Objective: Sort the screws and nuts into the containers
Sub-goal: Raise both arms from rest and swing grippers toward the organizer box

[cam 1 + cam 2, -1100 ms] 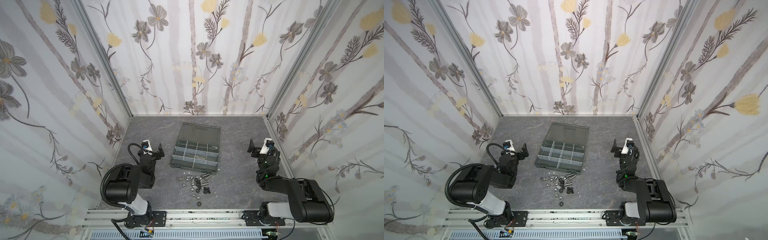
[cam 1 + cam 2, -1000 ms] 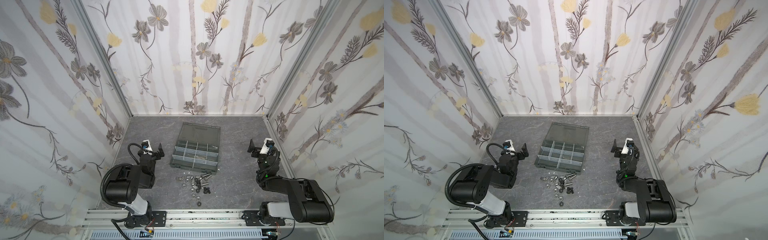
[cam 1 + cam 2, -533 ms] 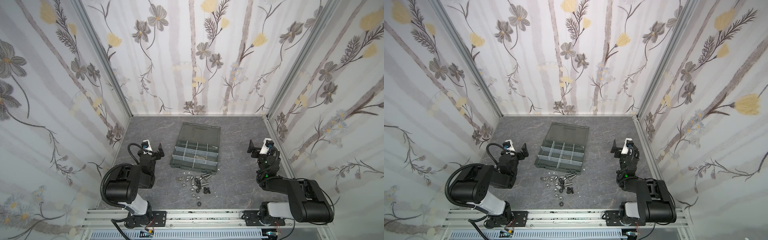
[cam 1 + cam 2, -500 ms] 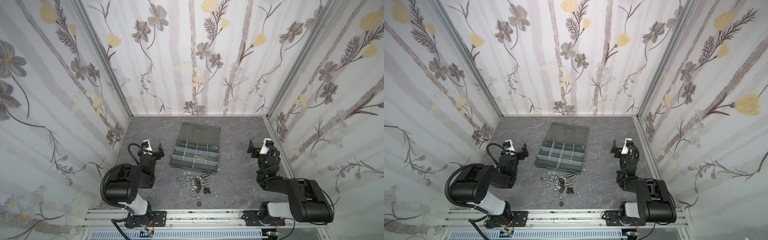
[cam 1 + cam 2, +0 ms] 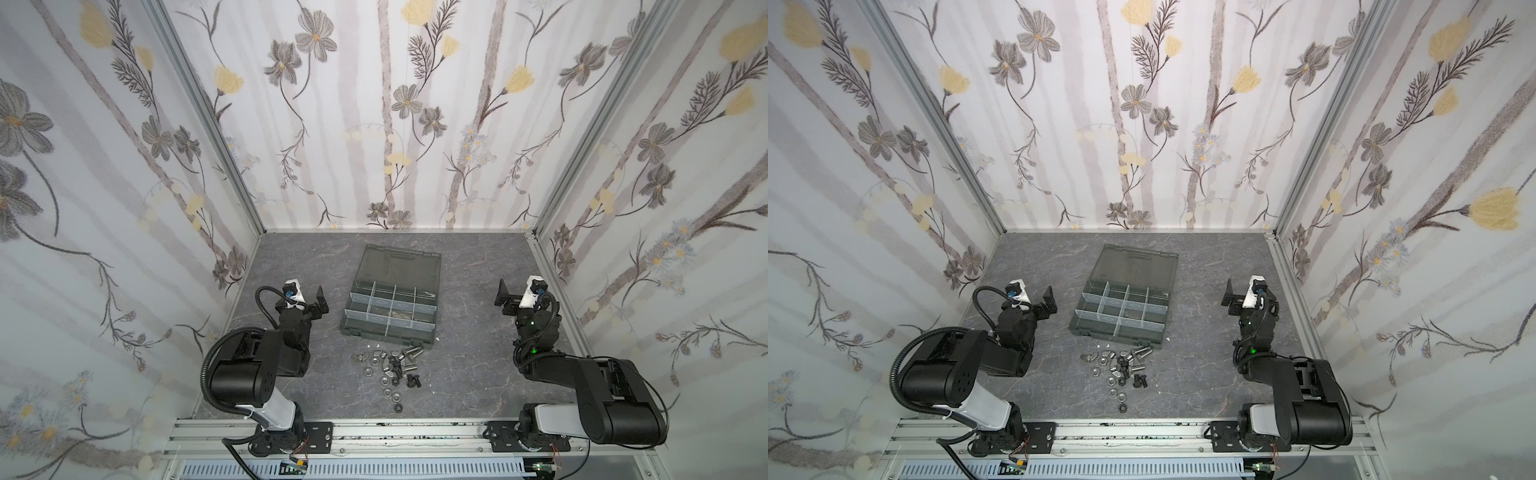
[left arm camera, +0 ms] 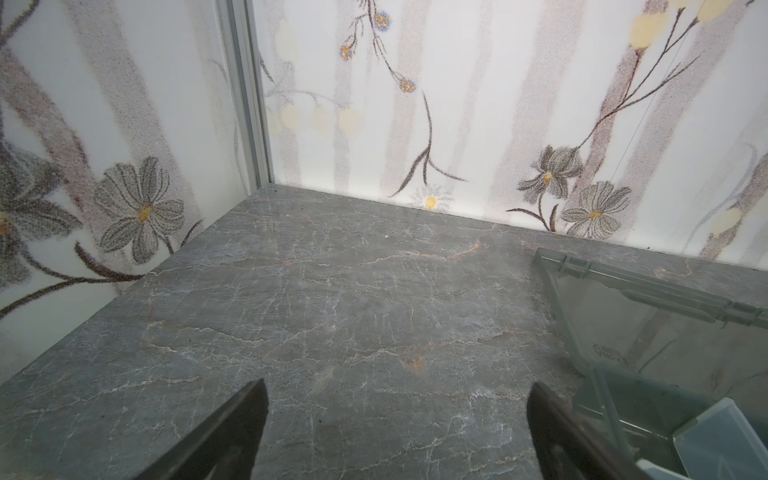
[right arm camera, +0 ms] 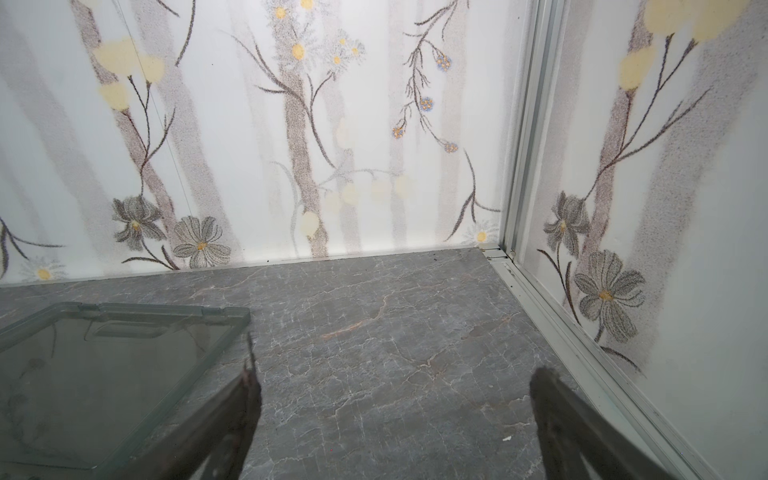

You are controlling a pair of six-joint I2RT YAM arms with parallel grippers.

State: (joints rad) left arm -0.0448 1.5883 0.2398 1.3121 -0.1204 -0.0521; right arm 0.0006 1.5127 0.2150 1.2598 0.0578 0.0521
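The screws and nuts lie mixed in a loose pile on the grey floor, just in front of the open organiser box; the pile shows in both top views. The containers are the box's cells, split by light-grey dividers, with the smoky lid folded flat behind. My left gripper rests open left of the box, empty. My right gripper rests open right of it, empty. In the left wrist view the gripper frames bare floor beside a cell. The right wrist view shows the gripper beside the lid.
Flowered walls close in the floor on three sides, with metal corner posts. An aluminium rail carrying both arm bases runs along the front edge. Tiny white flecks lie by the box's front wall.
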